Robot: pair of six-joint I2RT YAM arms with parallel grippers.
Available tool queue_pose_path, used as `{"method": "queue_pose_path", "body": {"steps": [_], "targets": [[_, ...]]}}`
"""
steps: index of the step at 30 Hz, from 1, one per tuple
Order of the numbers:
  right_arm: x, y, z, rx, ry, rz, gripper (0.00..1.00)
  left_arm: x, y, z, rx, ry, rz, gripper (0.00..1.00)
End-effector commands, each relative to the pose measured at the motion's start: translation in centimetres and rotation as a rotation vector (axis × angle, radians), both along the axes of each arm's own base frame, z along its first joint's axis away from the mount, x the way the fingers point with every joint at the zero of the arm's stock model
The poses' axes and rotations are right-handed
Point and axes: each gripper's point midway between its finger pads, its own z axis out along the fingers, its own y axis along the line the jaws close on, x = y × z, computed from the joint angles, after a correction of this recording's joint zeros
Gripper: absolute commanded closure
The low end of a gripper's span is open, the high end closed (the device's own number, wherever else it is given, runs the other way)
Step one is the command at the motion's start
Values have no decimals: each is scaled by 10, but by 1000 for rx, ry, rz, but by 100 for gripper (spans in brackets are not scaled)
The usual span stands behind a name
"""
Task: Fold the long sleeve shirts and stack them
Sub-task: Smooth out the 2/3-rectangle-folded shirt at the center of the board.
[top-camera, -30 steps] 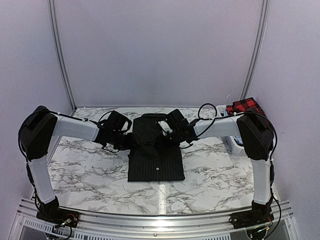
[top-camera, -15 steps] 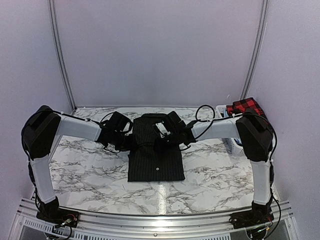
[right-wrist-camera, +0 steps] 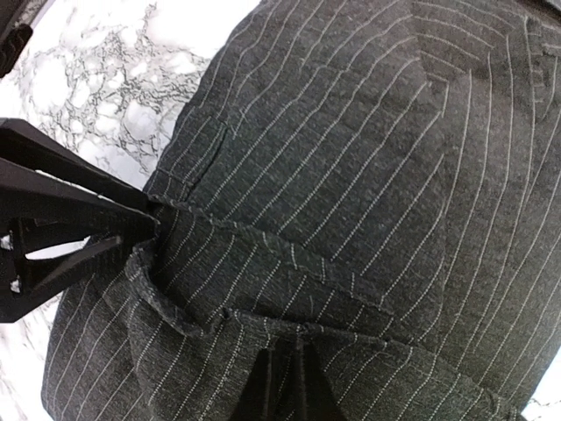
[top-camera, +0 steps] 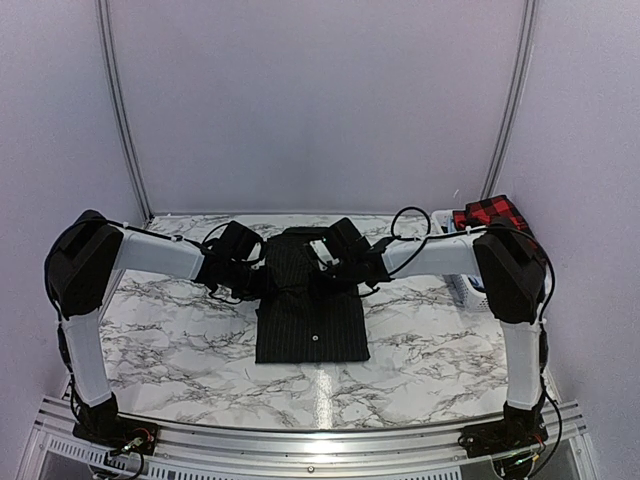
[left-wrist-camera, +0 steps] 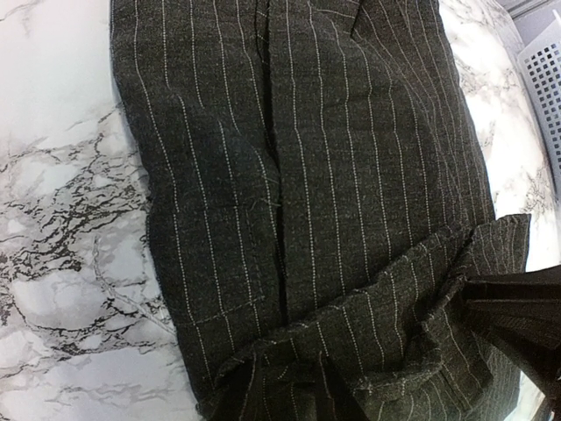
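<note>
On the marble table, centre: black pinstriped shirt, folded to a rectangle, collar at the far end. Right edge: white lattice basket, red-and-black checked shirt on top. Left gripper: jaws pinched on the black shirt's side fold. Right gripper: jaws nearly together, nipping a fold mid-shirt.

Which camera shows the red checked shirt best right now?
Top external: the red checked shirt lies on the white basket at far right. Left wrist catches only a corner of that basket; right wrist shows just the pinstriped shirt.
</note>
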Motion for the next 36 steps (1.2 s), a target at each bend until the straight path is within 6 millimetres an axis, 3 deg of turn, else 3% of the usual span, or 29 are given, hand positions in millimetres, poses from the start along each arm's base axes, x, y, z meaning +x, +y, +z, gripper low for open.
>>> {"method": "queue_pose_path", "body": {"steps": [1, 14, 17, 20, 23, 36], "targets": [[8, 8, 20, 23, -41, -12, 99, 1, 0, 0, 10, 8, -14, 77], [20, -27, 21, -40, -91, -123, 100, 4, 6, 1, 33, -3, 3, 77], [16, -19, 24, 1, -73, -72, 98, 3, 6, 0, 33, -1, 1, 77], [8, -6, 28, 50, -59, -16, 83, 3, 6, 0, 32, 1, -1, 77], [3, 1, 28, 76, -40, 3, 76, 3, 6, 0, 31, 2, -1, 77], [-4, 13, 15, 97, 11, 18, 77, 4, 4, -2, 24, 8, -5, 78]]}}
